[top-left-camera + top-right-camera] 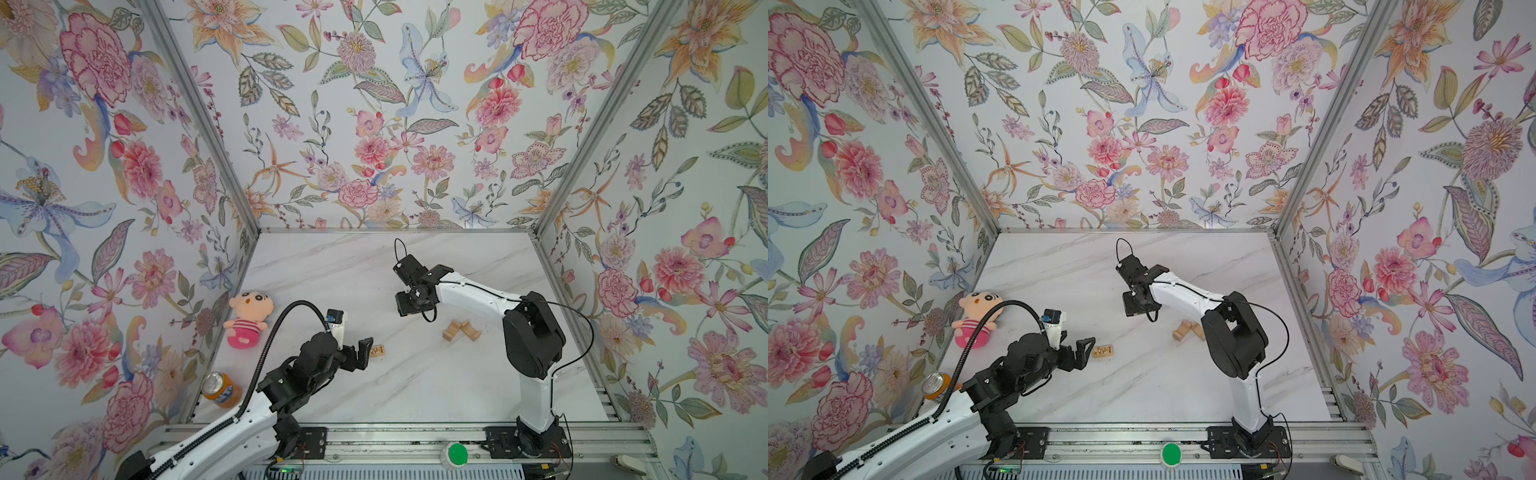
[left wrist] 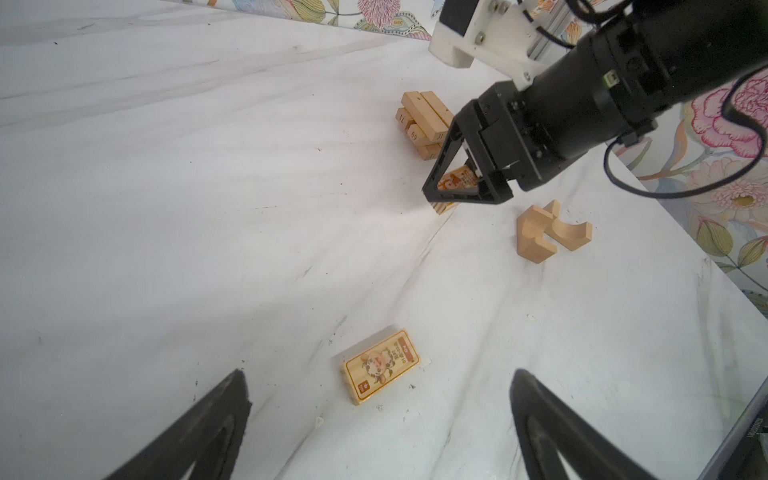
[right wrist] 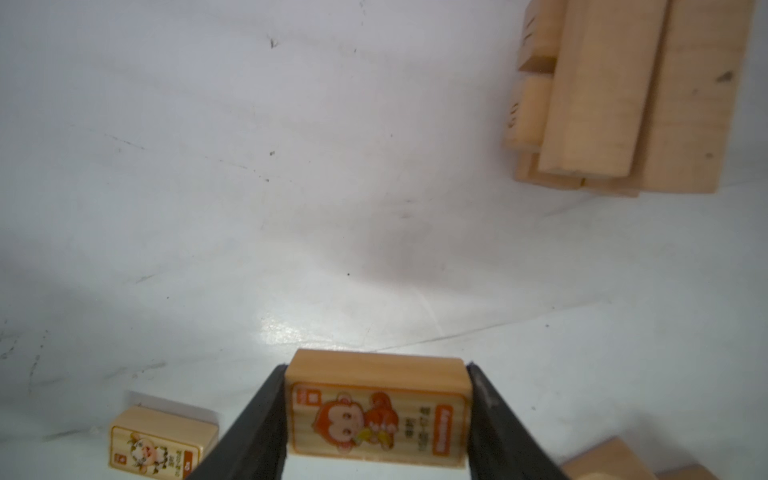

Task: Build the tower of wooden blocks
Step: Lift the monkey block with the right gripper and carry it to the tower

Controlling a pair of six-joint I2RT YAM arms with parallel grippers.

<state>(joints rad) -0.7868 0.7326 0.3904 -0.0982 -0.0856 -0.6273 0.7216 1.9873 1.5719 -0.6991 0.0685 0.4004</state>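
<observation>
Gripping monkey block [image 3: 376,419] with right fingers [image 3: 257,419] for the tower [image 3: 623,95]; holding left fingers [image 2: 208,424] wide, empty, before second printed block [image 2: 380,365].

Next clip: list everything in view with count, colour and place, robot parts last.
tower: one, tan, crisscrossed stack on the table near the right claw
flat printed block: one, tan with cartoon print, on the table before the left claw
held printed block: one, tan with monkey print, in the right claw
notched wooden pieces: two, tan, beside the right arm
plush doll: one, pink, table's left edge
drink can: one, orange, front-left corner
button: one, green, front rail
table: one, white marble
left claw: black, open
right claw: black, gripping
</observation>
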